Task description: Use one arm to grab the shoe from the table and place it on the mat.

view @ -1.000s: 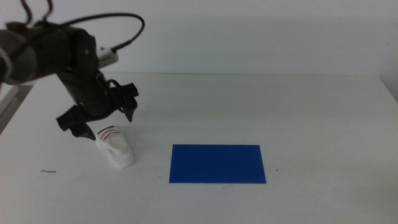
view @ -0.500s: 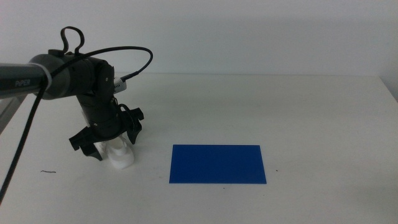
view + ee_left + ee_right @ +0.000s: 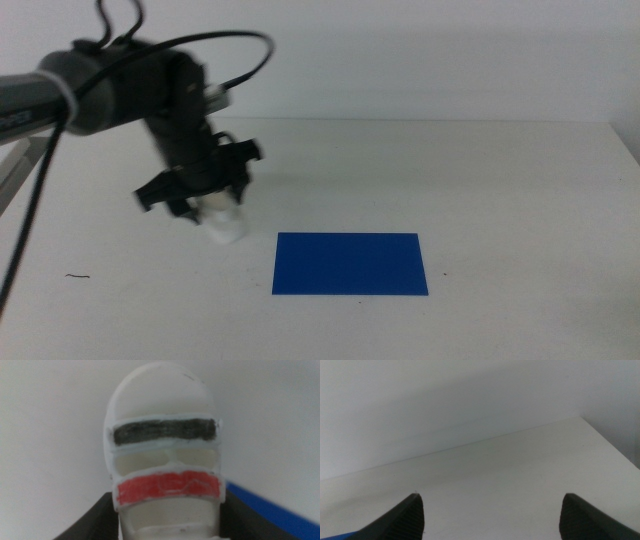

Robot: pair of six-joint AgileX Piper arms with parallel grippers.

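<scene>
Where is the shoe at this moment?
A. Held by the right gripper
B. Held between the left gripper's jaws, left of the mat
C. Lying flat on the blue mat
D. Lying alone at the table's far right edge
B: the shoe sits in the left gripper, left of the mat; the left wrist view shows it between that gripper's jaws.

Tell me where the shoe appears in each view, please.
Middle view: shoe left of centre, in the left gripper, left of the mat.
Left wrist view: shoe fills the centre.
Right wrist view: not in it.
Shared landmark: the blue mat, its edge beside the shoe.
</scene>
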